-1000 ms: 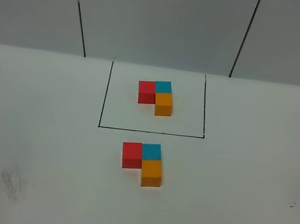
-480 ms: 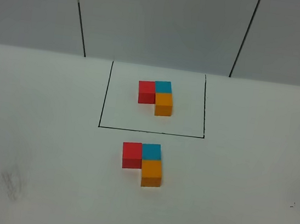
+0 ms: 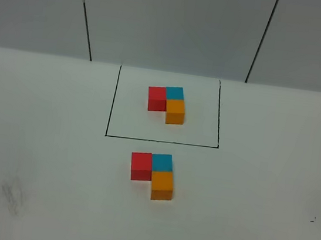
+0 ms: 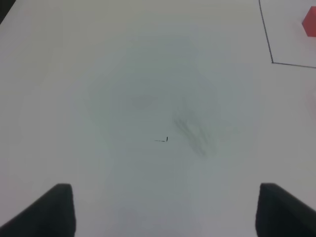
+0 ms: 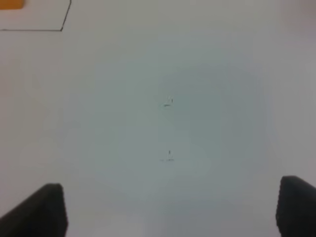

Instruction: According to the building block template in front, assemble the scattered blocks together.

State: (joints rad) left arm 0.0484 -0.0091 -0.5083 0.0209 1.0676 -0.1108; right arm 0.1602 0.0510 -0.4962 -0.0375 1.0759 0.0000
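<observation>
The building block template is an L of red (image 3: pixel 157 97), cyan-blue (image 3: pixel 175 92) and orange (image 3: pixel 175 111) cubes inside a thin black outline (image 3: pixel 160 141) at the back of the table. In front of it, outside the outline, the scattered blocks stand pushed together in the same L: red (image 3: pixel 141 165), cyan-blue (image 3: pixel 162 162), orange (image 3: pixel 162 185). Neither gripper shows in the exterior high view. My left gripper (image 4: pixel 170 212) is open and empty over bare table. My right gripper (image 5: pixel 173 212) is open and empty over bare table.
The white table (image 3: pixel 270 188) has a grey smudge (image 3: pixel 13 194) at front left, also in the left wrist view (image 4: pixel 190 136). The template's red cube (image 4: pixel 310 22) and the outline's corner (image 4: pixel 271 61) show there. The right wrist view shows an orange cube's edge (image 5: pixel 10 4).
</observation>
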